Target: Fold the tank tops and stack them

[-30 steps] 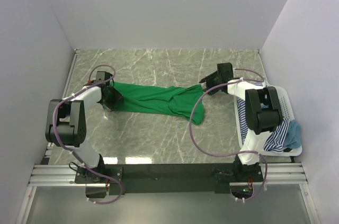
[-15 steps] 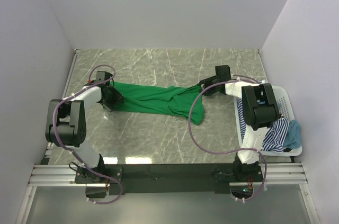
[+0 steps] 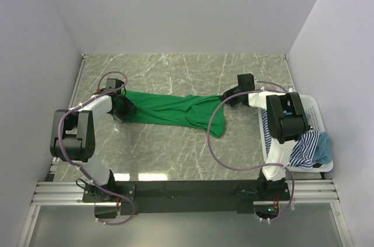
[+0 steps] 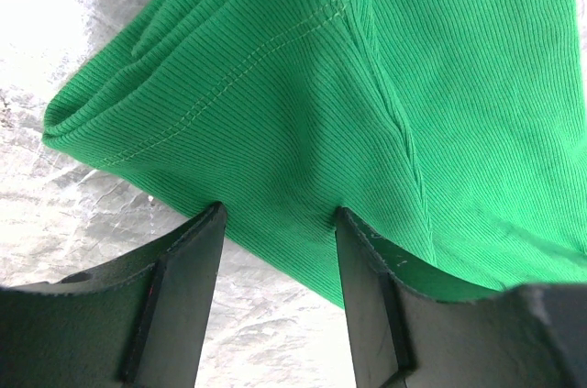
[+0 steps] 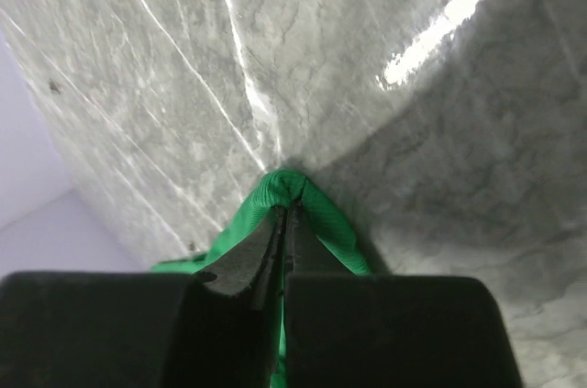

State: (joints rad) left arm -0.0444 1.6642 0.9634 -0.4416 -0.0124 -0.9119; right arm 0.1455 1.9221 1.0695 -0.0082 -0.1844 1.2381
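Green tank top (image 3: 169, 110) lies stretched across mid-table between the two arms, flat on its left half and bunched and twisted toward the right. Left gripper (image 4: 275, 218): fingers part-way closed, the cloth lying flat beneath them with no fold in the gap; judged not holding anything. Right gripper (image 5: 284, 209): fingers all but together, pinching only a small nub of cloth at the very tips. Risk: the nub slips out under tension, or the twist gets folded in. The right arm's purple cable (image 3: 210, 145), looping beside the cloth, could also drag it. Striped tank top (image 3: 301, 153) and teal tank top (image 3: 324, 148) sit in the white basket (image 3: 315, 112) at right. Tabletop (image 3: 175, 159): glossy grey marble pattern, likely slick. Plain white walls (image 3: 175, 7) on three sides.
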